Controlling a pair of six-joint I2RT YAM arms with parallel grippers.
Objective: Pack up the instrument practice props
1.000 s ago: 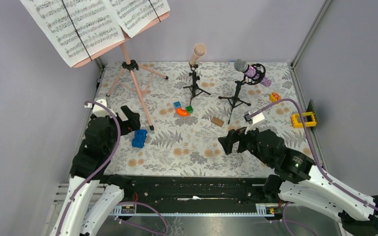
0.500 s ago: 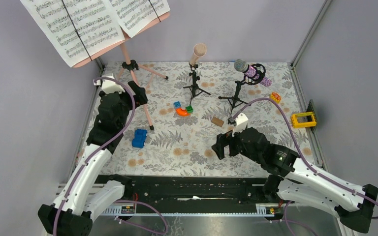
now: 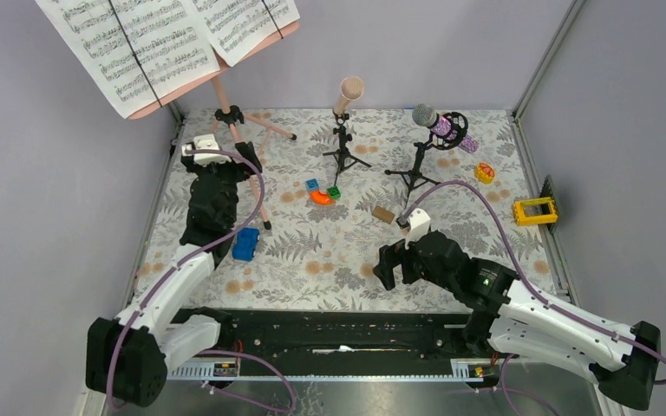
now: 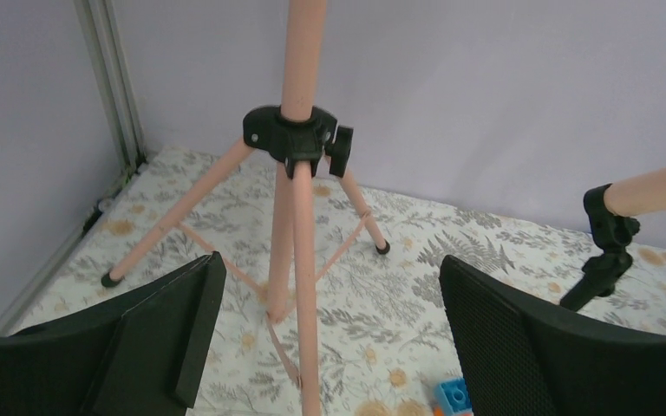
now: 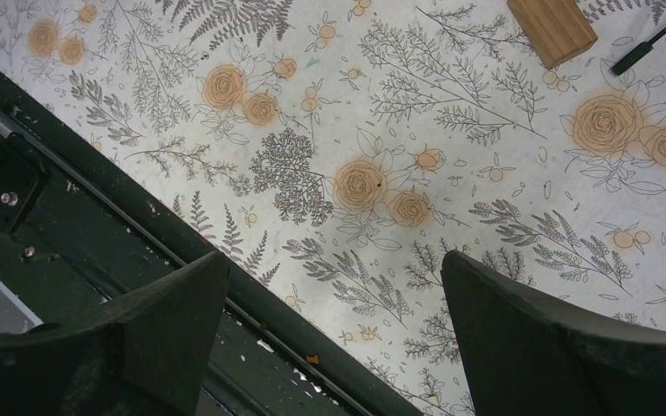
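Pink music stand [image 4: 300,217] stands just ahead of the left gripper [image 4: 329,299], whose jaws are spread. It should go in straight, then squeeze the pole gently. Beside it, the right gripper [image 5: 334,290] is spread too and holds nothing.

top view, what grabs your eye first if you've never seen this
The white sheet-music pages on the pink rack loom large at the back left. At the back centre stand a pink microphone and, to its right, a purple glitter microphone. The open left gripper faces the rack's tripod legs.
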